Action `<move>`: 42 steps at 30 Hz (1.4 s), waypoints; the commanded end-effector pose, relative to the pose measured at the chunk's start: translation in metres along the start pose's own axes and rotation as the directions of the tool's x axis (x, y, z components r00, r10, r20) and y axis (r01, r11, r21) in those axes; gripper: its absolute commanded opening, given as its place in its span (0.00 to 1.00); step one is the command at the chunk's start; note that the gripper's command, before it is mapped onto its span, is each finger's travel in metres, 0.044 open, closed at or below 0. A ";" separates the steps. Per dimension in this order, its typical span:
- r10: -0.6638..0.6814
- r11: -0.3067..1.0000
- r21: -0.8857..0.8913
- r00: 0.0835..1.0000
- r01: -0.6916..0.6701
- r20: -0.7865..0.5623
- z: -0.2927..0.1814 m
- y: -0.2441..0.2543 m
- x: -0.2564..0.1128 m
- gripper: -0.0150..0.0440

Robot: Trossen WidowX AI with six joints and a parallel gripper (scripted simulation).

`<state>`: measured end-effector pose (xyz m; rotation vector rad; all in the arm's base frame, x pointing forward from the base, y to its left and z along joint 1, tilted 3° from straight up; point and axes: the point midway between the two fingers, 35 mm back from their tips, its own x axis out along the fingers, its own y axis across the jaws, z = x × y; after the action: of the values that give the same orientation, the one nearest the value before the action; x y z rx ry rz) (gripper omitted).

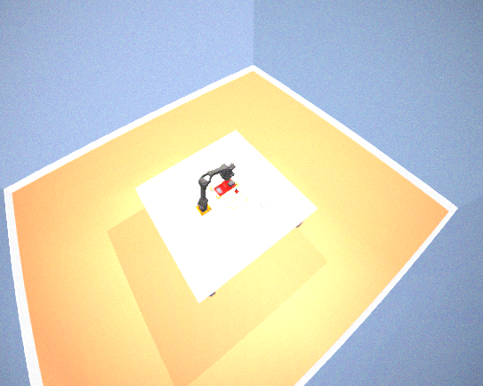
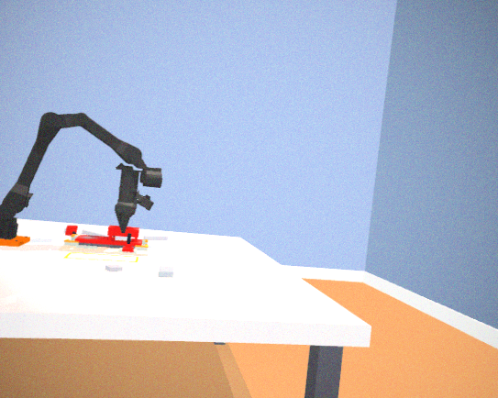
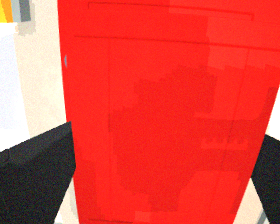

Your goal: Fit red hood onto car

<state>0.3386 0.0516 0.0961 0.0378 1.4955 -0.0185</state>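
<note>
The red hood [image 2: 132,230] [image 3: 161,100] is held over one end of the car and looks level. Its roof fills most of the wrist view. My gripper [image 2: 123,229] [image 3: 164,134] is shut on the hood, with one black finger at each side. The red chassis [image 1: 224,188] [image 2: 91,240] lies in its jig [image 2: 70,241] [image 3: 5,11]. In the exterior view the hood's underside looks just above the deck, with a narrow gap and a dark part below it. The pegs, the holes and most of the engine block are hidden or too small to tell.
A small red part [image 1: 237,191] [image 2: 127,248] lies beside the chassis, and a red block [image 2: 71,230] shows near its other end. A yellow outline [image 2: 102,259] is on the table [image 1: 215,249] [image 2: 240,293]. Two pale blocks [image 2: 114,268] [image 2: 166,271] lie nearer the table edge.
</note>
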 end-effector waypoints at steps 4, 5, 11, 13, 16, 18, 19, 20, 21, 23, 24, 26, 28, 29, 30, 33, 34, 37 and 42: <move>0.001 1.000 0.001 1.000 -0.001 0.006 0.001 0.000 -0.002 0.25; 0.000 1.000 0.001 1.000 0.000 0.006 0.001 0.000 -0.001 0.25; 0.000 1.000 0.001 1.000 0.000 0.006 0.001 0.000 0.001 0.25; 0.000 1.000 0.001 1.000 0.000 0.006 0.001 0.000 0.001 0.25; 0.000 1.000 0.001 1.000 0.000 0.005 0.001 0.000 0.003 0.25; 0.000 1.000 0.001 1.000 0.000 0.005 0.001 0.000 0.003 0.25; 0.000 1.000 0.001 1.000 0.000 0.005 0.001 0.000 0.004 0.25; 0.000 1.000 0.001 1.000 0.000 0.005 0.001 0.000 0.004 0.25; 0.000 1.000 0.001 1.000 0.000 0.005 0.001 0.000 0.004 0.25; 0.000 1.000 0.001 1.000 0.000 0.005 0.001 0.000 0.005 0.25; 0.000 1.000 0.001 1.000 0.000 0.005 0.001 0.000 0.005 0.25; 0.000 1.000 0.001 1.000 0.000 0.005 0.001 0.000 0.006 0.25; 0.000 1.000 0.001 1.000 0.000 0.005 0.001 0.000 0.007 0.25; 0.000 1.000 0.001 1.000 0.000 0.005 0.001 0.000 0.007 0.25; 0.000 1.000 0.001 1.000 0.000 0.005 0.001 0.000 0.007 0.25; 0.000 1.000 0.001 1.000 0.000 0.005 0.001 0.000 0.009 0.25; 0.000 1.000 0.002 1.000 0.000 0.005 0.001 0.000 0.009 0.25; 0.000 1.000 0.002 1.000 0.000 0.005 0.001 0.000 0.010 0.25; 0.000 1.000 0.002 1.000 0.000 0.005 0.001 0.000 0.012 0.25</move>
<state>0.3400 0.0517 0.0904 0.0390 1.4867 -0.0177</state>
